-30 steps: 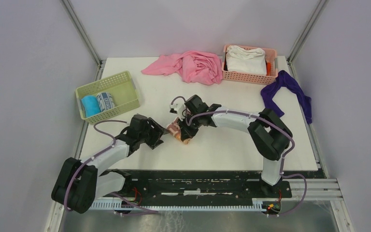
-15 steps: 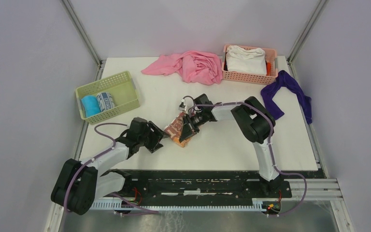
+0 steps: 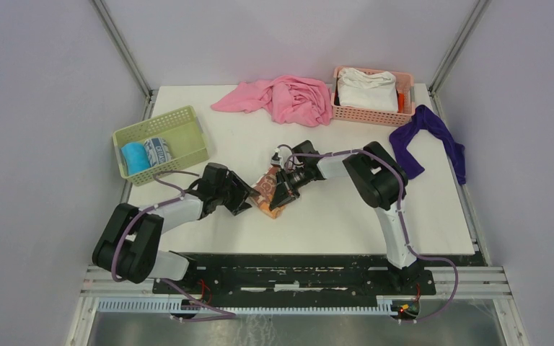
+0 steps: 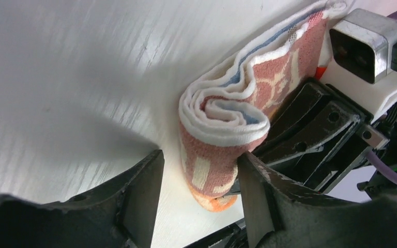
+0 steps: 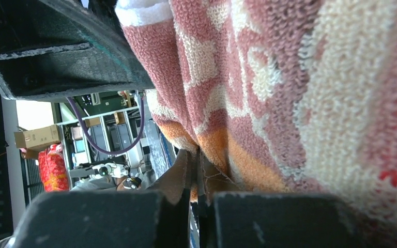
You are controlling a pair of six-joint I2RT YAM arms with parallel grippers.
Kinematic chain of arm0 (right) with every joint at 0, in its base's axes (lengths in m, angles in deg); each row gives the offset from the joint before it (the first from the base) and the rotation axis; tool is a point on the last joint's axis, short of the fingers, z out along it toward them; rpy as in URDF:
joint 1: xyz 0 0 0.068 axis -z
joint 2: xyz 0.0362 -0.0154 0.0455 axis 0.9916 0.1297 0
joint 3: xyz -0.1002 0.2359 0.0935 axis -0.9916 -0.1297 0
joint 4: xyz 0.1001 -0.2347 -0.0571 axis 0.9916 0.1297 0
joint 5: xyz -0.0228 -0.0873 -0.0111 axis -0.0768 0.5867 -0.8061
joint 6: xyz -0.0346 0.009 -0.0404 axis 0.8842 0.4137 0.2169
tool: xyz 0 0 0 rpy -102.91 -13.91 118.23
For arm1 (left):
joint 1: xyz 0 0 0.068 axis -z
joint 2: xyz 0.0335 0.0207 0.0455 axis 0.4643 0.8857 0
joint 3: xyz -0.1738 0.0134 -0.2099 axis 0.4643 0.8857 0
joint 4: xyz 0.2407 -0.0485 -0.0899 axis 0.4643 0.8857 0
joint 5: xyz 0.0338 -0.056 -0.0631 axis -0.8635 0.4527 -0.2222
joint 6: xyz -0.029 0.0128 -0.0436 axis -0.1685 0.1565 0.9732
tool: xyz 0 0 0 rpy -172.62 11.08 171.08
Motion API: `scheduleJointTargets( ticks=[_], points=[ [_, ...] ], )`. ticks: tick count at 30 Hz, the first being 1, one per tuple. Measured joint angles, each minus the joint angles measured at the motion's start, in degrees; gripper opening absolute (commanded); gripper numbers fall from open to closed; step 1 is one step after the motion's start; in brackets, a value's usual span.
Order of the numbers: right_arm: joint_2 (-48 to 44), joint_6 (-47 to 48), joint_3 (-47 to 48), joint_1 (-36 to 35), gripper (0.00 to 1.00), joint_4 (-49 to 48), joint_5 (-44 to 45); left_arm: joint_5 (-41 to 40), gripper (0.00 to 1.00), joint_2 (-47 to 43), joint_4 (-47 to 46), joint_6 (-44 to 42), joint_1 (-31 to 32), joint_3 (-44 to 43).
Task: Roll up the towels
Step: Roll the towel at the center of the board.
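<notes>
White surface point(image 3: 346, 216), centre frame: patterned towel point(image 4: 222, 129) partly rolled, pinched by right fingers point(image 4: 315, 111); left fingers point(image 4: 139, 201) spread wide astride its end. Blue roll point(image 3: 135, 157) and printed roll point(image 3: 159, 151) sit in green basket point(image 3: 159, 120), upper left. Likely only finishing the roll and basketing remain.

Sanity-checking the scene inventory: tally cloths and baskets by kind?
Small towels: 3 (blue towel, printed towel, patterned towel)
Other cloths: 3 (pink cloth, white cloth, purple cloth)
Baskets: 2 (green basket, pink basket)
Total: 8
</notes>
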Motion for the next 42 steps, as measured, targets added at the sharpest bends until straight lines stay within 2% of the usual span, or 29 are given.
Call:
scheduleJointTargets(
  ticks=[4, 7, 13, 16, 21, 27, 35, 39, 42],
  points=[
    [-0.5, 0.9, 0.1, 0.0, 0.22, 1.1, 1.0, 0.1, 0.5, 3.1, -0.5, 0.0, 0.0, -1.5],
    [-3.3, 3.1, -0.3, -0.2, 0.33, 3.6, 5.1, 0.4, 0.46, 4.5, -1.7, 0.1, 0.0, -1.6],
    [-14.6, 11.3, -2.4, -1.8, 0.47, 9.7, 21.5, 1.7, 0.45, 7.1, -4.3, 0.2, -0.1, -2.1],
    [-21.9, 16.0, -4.0, -5.0, 0.54, 11.5, 32.1, 2.0, 0.45, 7.6, -4.8, 0.2, -0.2, -2.4],
    [-28.8, 23.8, -7.1, -14.6, 0.55, 11.0, 51.3, 1.9, 0.45, 7.6, -4.7, 0.2, -0.2, -2.5],
    [-28.8, 32.0, -7.7, -26.0, 0.55, 9.4, 67.8, 1.8, 0.46, 7.6, -4.5, 0.2, -0.2, -2.6],
    [-21.0, 38.0, -7.6, -30.0, 0.53, 8.3, 81.2, 1.8, 0.45, 7.6, -4.4, 0.2, -0.2, -2.6],
    [-19.1, 39.6, -6.4, -30.3, 0.46, 7.2, 84.0, 1.8, 0.46, 7.6, -4.4, 0.2, -0.2, -2.6],
    [-18.3, 40.2, -5.6, -30.3, 0.29, 7.5, 84.0, 1.8, 0.49, 7.6, -4.4, 0.2, -0.2, -2.6]
  ],
)
